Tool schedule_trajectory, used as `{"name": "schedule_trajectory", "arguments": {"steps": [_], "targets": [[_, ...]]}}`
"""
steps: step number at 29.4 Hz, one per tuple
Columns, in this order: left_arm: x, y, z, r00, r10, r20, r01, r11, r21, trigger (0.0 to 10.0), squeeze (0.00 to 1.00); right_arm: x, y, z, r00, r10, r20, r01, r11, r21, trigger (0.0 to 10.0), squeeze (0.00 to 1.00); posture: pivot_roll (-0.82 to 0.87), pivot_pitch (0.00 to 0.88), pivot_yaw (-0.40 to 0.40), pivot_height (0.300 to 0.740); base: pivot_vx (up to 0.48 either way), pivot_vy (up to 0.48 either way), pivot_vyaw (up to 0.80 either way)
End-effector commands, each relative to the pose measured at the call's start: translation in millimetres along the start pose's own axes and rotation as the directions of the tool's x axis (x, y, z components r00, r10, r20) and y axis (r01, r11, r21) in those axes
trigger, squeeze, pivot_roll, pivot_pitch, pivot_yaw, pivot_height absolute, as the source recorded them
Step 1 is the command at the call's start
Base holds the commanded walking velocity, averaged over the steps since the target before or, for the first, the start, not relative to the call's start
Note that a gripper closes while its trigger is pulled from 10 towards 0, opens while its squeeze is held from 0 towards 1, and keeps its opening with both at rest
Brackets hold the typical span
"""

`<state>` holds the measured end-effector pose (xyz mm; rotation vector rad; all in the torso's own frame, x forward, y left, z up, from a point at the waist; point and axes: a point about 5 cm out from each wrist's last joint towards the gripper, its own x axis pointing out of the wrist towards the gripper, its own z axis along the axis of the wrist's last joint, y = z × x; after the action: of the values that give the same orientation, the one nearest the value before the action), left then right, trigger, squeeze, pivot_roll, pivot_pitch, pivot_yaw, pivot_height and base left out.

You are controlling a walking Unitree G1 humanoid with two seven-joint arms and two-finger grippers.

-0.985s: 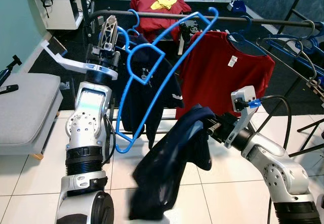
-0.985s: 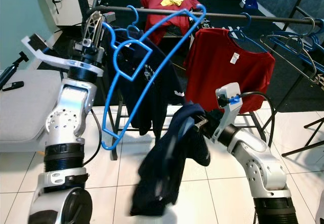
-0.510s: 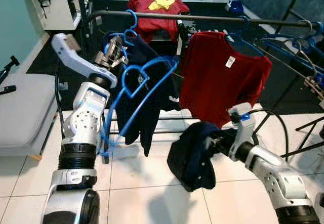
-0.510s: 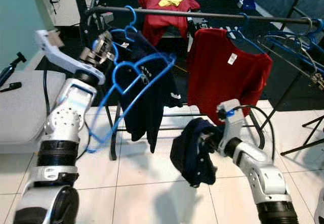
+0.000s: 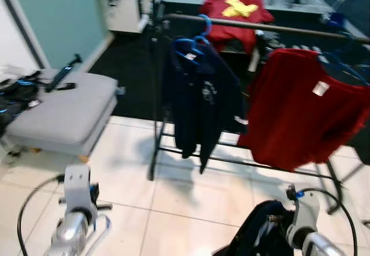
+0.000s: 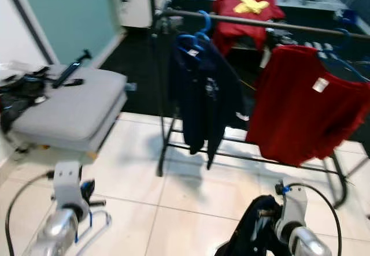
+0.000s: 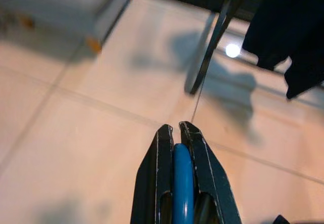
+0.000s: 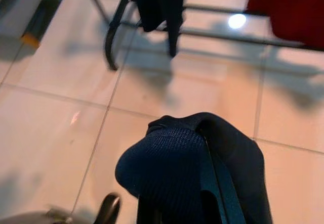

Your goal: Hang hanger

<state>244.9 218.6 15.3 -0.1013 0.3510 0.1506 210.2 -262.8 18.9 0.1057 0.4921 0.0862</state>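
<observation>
Hanger (image 7: 183,183), blue, is clamped in left gripper (image 7: 177,133) low at 7 o'clock above floor tiles. Right gripper (image 8: 210,173) at 5 o'clock, wrapped w/ navy shirt (image 8: 172,168), fingers can't tell. Rack (image 5: 254,28) w/ clothes at 12.

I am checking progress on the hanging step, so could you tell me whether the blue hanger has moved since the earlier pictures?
Yes. The blue hanger, clamped in the left gripper, was raised near the clothes rail before; now it is down near the floor, far below the rail.

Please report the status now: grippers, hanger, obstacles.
Left gripper shut on blue plastic hanger, low. Right gripper holds dark navy garment. Black clothes rail ahead.
</observation>
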Motion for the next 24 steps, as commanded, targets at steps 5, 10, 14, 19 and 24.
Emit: {"name": "schedule_trajectory", "arguments": {"steps": [5, 10, 14, 19, 24], "targets": [[0.9, -12.8, -3.1, 0.998, -0.057, 0.012, 0.058, 0.987, -0.15, 10.0, 0.0, -5.6, 2.7, -15.0, 0.999, 0.021, 0.036, -0.024, 0.995, 0.095, 10.0, 0.0, 0.01, 0.109, -0.058, 0.74, 0.0, 0.0, 0.78], [2.7, -17.2, -5.3, 0.998, -0.068, -0.014, 0.066, 0.988, -0.139, 10.0, 0.0, -5.6, -0.3, -18.6, 0.999, 0.013, 0.048, -0.019, 0.991, 0.129, 10.0, 0.0, 0.01, 0.108, -0.056, 0.74, -0.288, 0.0, 0.77], [5.3, -22.4, -3.2, 0.996, -0.086, 0.004, 0.086, 0.986, -0.144, 10.0, 0.0, -5.8, -3.1, -19.0, 0.998, -0.005, 0.055, -0.003, 0.989, 0.145, 10.0, 0.0, 0.01, 0.105, -0.056, 0.74, -0.215, 0.0, 0.77], [5.4, -26.7, -2.5, 0.994, -0.102, 0.027, 0.105, 0.979, -0.176, 10.0, 0.0, -7.3, -7.6, -19.3, 0.997, -0.024, 0.067, 0.014, 0.988, 0.153, 10.0, 0.0, 0.01, 0.105, -0.056, 0.74, 0.0, 0.0, 0.77], [5.4, -28.0, -2.6, 0.992, -0.117, 0.046, 0.125, 0.961, -0.245, 10.0, 0.0, -10.8, -16.6, -19.4, 0.997, -0.041, 0.072, 0.03, 0.989, 0.148, 10.0, 0.0, 0.01, 0.103, -0.057, 0.74, 0.0, 0.0, 0.76]]}}
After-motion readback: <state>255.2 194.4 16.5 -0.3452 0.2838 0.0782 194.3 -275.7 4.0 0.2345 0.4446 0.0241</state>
